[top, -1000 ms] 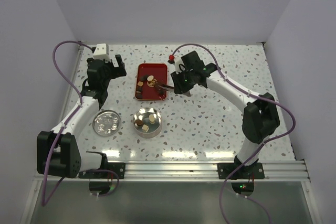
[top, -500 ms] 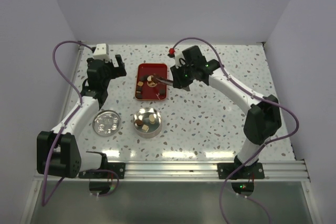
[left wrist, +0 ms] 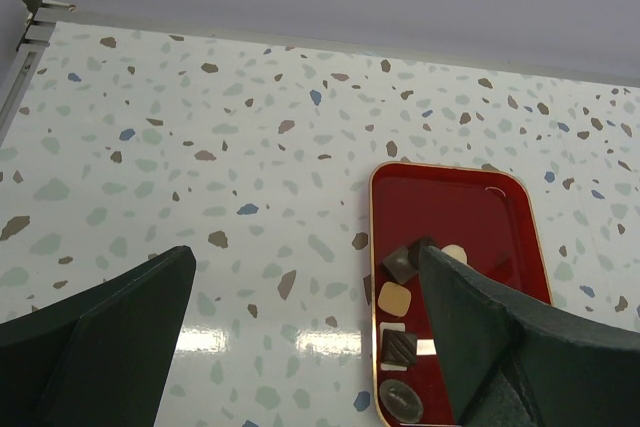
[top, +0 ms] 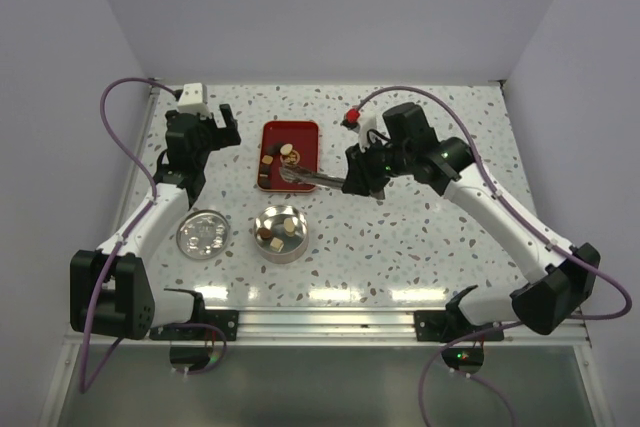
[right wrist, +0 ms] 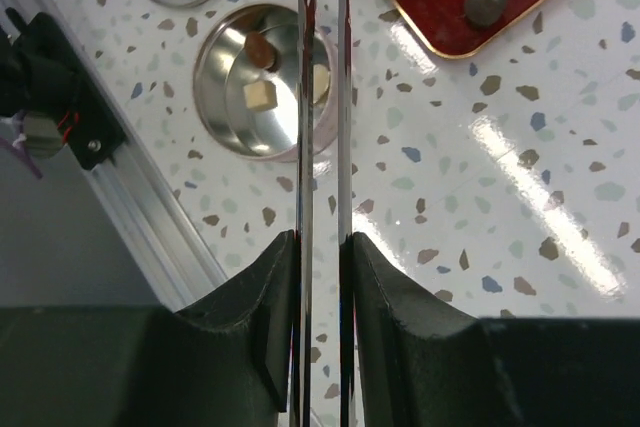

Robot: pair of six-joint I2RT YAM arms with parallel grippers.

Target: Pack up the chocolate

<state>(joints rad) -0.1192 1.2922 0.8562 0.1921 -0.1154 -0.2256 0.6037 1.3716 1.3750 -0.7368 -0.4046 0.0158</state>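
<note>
Speckled tabletop [left wrist: 200,147], red tray [left wrist: 470,207], chocolate [left wrist: 396,299] (sq., round), steel tweezers [top: 315,178]

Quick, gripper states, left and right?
The left gripper is open and empty.
The right gripper is shut on the tweezers.

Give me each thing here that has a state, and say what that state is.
Left gripper: open, empty.
Right gripper: shut on tweezers.
Tweezers: gripped, blades close together.
Tin: open, some chocolates inside.
Lid: off, lying beside the tin.
Red tray: partly filled with chocolates.
</note>
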